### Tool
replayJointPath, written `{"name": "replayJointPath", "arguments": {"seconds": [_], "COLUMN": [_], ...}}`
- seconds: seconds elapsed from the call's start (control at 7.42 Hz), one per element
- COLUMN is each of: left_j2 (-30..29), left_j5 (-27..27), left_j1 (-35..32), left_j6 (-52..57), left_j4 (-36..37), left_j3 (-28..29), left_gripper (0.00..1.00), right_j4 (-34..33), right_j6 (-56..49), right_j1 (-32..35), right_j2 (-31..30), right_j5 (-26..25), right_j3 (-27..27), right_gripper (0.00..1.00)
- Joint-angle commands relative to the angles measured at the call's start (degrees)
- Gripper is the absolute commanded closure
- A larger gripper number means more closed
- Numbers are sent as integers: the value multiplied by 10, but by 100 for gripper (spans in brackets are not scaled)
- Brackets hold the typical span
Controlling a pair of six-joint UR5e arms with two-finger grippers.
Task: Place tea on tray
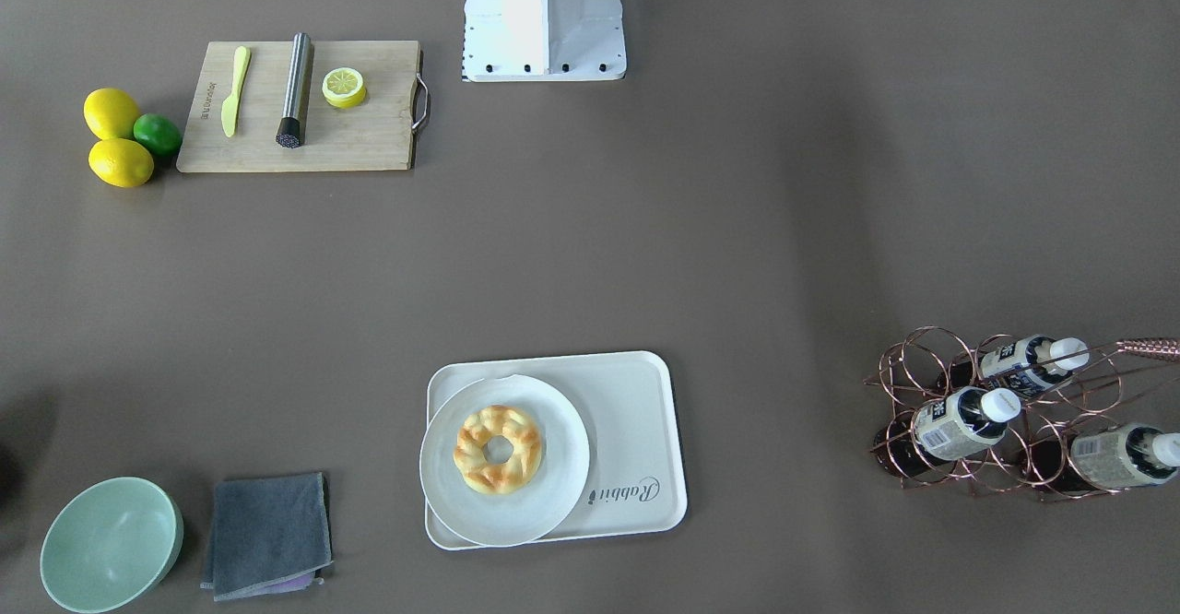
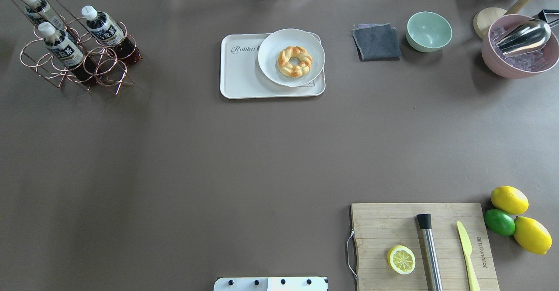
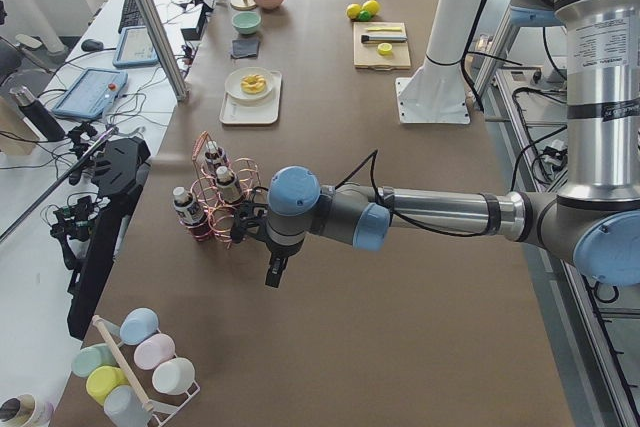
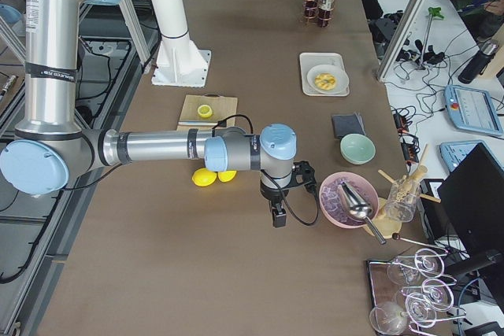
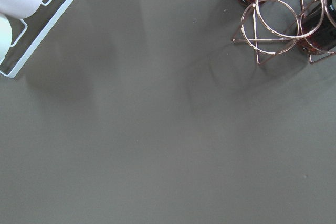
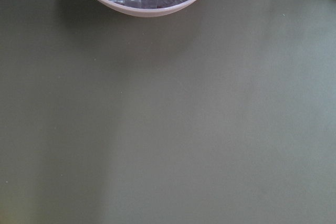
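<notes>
Three tea bottles with white caps lie in a copper wire rack [image 2: 65, 64] at the table's far left: one [image 2: 107, 28], one [image 2: 61, 46] and one [image 2: 37, 9]. They also show in the front view [image 1: 959, 422]. The cream tray [image 2: 242, 77] marked "Rabbit" lies at the far middle and shows in the front view [image 1: 636, 402]. A round white plate [image 2: 270, 64] with a ring-shaped bread [image 2: 295, 60] covers its right part. My left gripper [image 3: 273, 272] hangs over bare table beside the rack. My right gripper [image 4: 277, 214] hangs beside the pink bowl. I cannot tell whether either is open.
A pink bowl of ice [image 2: 519, 61] with a metal scoop, a green bowl [image 2: 429, 31] and a grey cloth [image 2: 376, 42] stand far right. A cutting board [image 2: 393, 225] with knife, metal rod and lemon half lies near right, beside lemons and a lime [image 2: 500, 222].
</notes>
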Motion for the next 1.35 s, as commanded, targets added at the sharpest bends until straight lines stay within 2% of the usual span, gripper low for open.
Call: {"name": "replayJointPath", "arguments": {"seconds": [0.0,0.27,0.67,0.81,0.94,1.08,1.21], "left_j2": [-4,-1,-18,-18,-17,-15,-15], "left_j5": [-2,-1,2,2,7,32,64], "left_j1": [0,-5,-5,-4,5,24,53], "left_j6": [-5,-9,-34,-88,-166,-211,-236], "left_j4": [-24,-77,-105,-134,-195,-253,-277], "left_j3": [-6,-15,-24,-24,-21,-19,-20], "left_gripper": [0,0,1,1,1,0,0], "right_j4": [10,35,44,64,94,114,167], "right_j6": [7,7,-1,5,13,70,173], "right_j1": [0,2,-8,-60,-80,-113,-177], "right_j2": [9,15,43,61,53,59,70], "right_j5": [5,5,1,1,-1,-2,-44], "right_j3": [26,50,76,71,71,71,75], "right_gripper": [0,0,1,1,0,0,0]}}
